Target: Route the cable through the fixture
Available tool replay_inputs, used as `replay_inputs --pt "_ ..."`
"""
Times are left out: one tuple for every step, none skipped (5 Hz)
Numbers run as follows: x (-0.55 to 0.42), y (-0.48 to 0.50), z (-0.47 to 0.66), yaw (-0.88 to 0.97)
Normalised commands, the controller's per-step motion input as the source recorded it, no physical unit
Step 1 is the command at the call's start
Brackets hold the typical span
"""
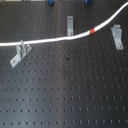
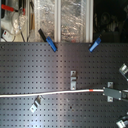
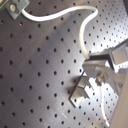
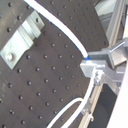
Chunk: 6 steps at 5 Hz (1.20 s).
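Note:
The white cable (image 1: 50, 40) runs from the first exterior view's left edge across the black perforated board, and its red band (image 1: 92, 32) lies between the middle fixture (image 1: 70, 24) and the right fixture (image 1: 116, 36). It crosses the top of the left fixture (image 1: 20, 52); I cannot tell if it sits in the slot. It passes just beside the middle fixture. In the second exterior view the gripper (image 2: 107, 93) is shut on the cable (image 2: 50, 93) just past the red band (image 2: 95, 90). The second wrist view shows the fingers (image 4: 95, 67) pinching the cable (image 4: 60, 27).
Two blue clamps (image 2: 51, 45) (image 2: 95, 45) sit at the board's far edge in the second exterior view, with shelves and clutter behind. A metal fixture (image 3: 82, 90) lies close under the gripper in the first wrist view. The gripper is outside the first exterior view.

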Motion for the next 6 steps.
replay_inputs --pt "-0.745 -0.163 0.19 0.16" --pt "-0.487 0.031 0.04 0.31" --pt "-0.04 0.005 0.0 0.0" --pt "-0.215 -0.454 -0.14 0.0" --pt "-0.215 -0.609 -0.3 0.0" --pt "-0.225 -0.501 -0.26 0.0"
